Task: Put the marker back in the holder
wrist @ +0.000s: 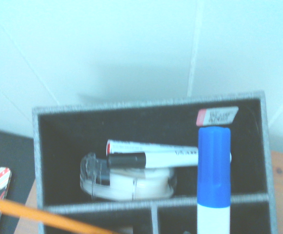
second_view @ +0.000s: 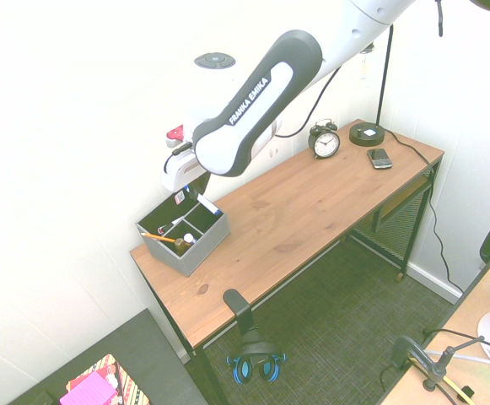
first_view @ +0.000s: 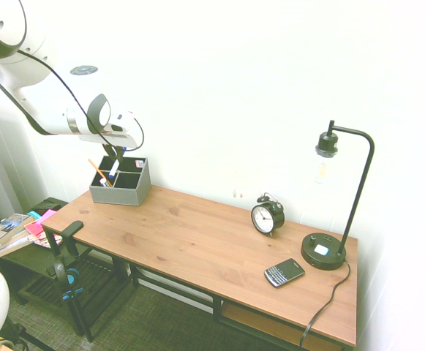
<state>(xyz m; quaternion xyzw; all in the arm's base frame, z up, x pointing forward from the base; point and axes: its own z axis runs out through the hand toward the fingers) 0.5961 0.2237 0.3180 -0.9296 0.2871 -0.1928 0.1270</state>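
My fingers [first_view: 115,155] hang directly over the grey holder [first_view: 121,191], which sits at the wall end of the wooden bench [first_view: 197,248]. Whether they are pressed together or apart I cannot tell from either outside view, since the wrist housing hides them, but the marker [first_view: 114,169] hangs straight below them, its white barrel still above the dark dividers. In the second outside view the marker [second_view: 208,205] leans slightly over the compartments of the holder [second_view: 185,238], with my fingers [second_view: 196,187] just above it. From my wrist, the marker's blue cap [wrist: 213,168] stands in front of the long back compartment of the holder [wrist: 151,109], where a second marker with a black cap [wrist: 151,155] lies across a roll of clear tape [wrist: 126,178], and a white label with a pink end [wrist: 217,116] is stuck on the inside of the back wall. An orange pencil [first_view: 99,172] slants out of a nearer compartment, beside and below my fingers. Well away from them along the bench stand a black alarm clock [first_view: 267,216], a dark phone [first_view: 284,273] lying flat, and a black desk lamp [first_view: 336,205] at the far end.
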